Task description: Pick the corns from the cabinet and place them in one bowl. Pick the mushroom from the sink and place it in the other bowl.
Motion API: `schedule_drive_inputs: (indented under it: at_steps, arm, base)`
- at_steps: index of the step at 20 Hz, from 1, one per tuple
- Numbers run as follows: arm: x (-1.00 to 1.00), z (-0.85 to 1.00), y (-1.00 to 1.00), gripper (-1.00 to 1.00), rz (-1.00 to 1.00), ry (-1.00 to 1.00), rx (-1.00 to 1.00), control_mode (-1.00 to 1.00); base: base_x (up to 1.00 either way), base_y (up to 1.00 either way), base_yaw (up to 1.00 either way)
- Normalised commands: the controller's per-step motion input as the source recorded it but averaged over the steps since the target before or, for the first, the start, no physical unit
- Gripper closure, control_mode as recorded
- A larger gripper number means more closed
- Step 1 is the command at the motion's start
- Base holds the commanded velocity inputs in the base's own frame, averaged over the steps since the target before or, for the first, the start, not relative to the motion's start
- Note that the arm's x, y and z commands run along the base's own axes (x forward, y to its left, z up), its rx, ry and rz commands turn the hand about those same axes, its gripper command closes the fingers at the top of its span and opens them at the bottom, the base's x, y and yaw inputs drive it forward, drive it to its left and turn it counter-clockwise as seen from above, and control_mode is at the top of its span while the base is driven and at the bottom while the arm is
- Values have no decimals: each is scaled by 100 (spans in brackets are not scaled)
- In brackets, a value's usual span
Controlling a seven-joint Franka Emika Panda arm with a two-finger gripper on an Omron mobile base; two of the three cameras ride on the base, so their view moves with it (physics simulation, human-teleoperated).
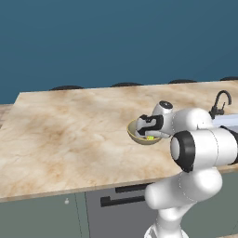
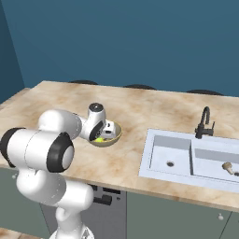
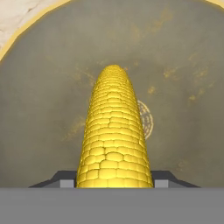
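Gripper (image 3: 113, 183) clenched on corn cob (image 3: 114, 131), jaws tight against cob's sides, cob pointing down into tan bowl (image 1: 135, 135). Bowl sits on marble counter (image 1: 69, 135), left of sink (image 2: 161, 156). Mushroom (image 2: 228, 167) lies in sink's right basin, near black tap (image 2: 204, 122).

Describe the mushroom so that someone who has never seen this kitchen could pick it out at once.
Start at the pale two-basin sink set in the marble counter, with the black curved tap behind it. Look in the basin farther from the robot arm. The mushroom is the small beige lump lying on its floor, the only loose thing in the sink.
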Motion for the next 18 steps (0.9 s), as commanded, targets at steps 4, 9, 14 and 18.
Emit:
schedule_drive_inputs:
  at_steps: [4, 9, 14, 18]
  arm:
    - [0, 0, 0, -100, 0, 0, 0, -100]
    - [0, 5, 0, -100, 0, 0, 0, -100]
    - [0, 22, 0, -100, -3, 0, 0, -100]
    - [-1, 40, 0, -100, -4, 0, 0, -100]
  base:
    - [0, 0, 0]
    - [0, 0, 0]
    - [0, 0, 0]
    - [0, 0, 0]
